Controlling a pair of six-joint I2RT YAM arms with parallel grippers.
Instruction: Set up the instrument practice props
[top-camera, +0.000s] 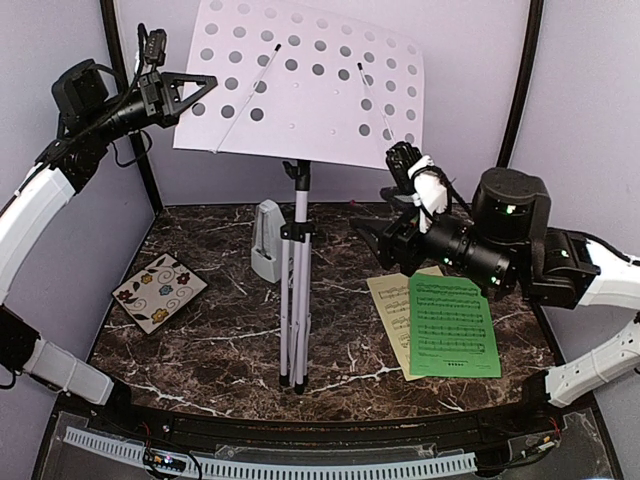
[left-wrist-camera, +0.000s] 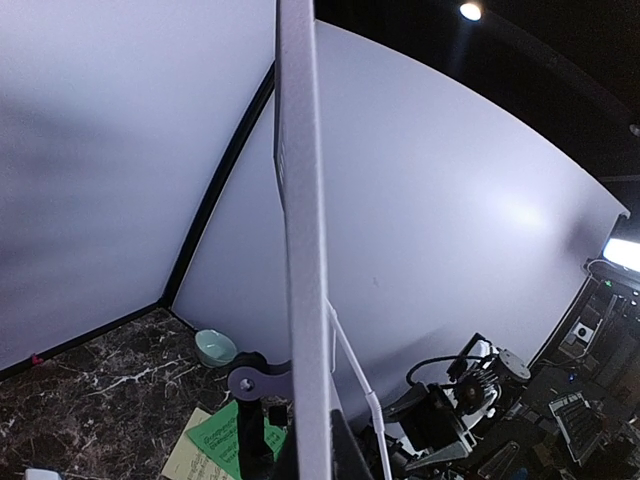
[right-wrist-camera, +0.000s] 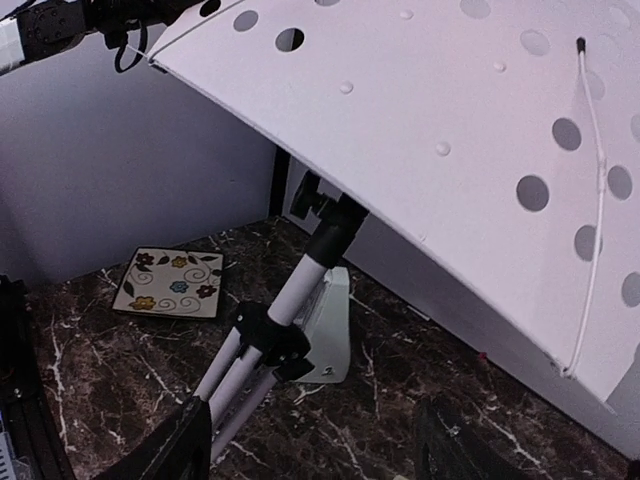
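The white music stand stands mid-table on its tripod (top-camera: 297, 300), its perforated desk (top-camera: 310, 75) tilted up at the back. My left gripper (top-camera: 195, 88) is shut on the desk's left edge; the left wrist view shows that edge (left-wrist-camera: 303, 230) running between the fingers (left-wrist-camera: 352, 452). To the right of the pole, my right gripper (top-camera: 378, 222) hangs open and empty above the table; the right wrist view shows the grey metronome (right-wrist-camera: 330, 320) well beyond its dark fingertips. This metronome (top-camera: 268, 240) stands just left of the pole. A green sheet (top-camera: 452, 325) lies over a pale-yellow sheet (top-camera: 388, 308) at the front right.
A floral square tile (top-camera: 158, 292) lies at the left of the marble table (top-camera: 200, 350). A small pale-green bowl (left-wrist-camera: 215, 347) sits by the back wall in the left wrist view. Two thin wire page holders (top-camera: 245, 100) rest on the desk face.
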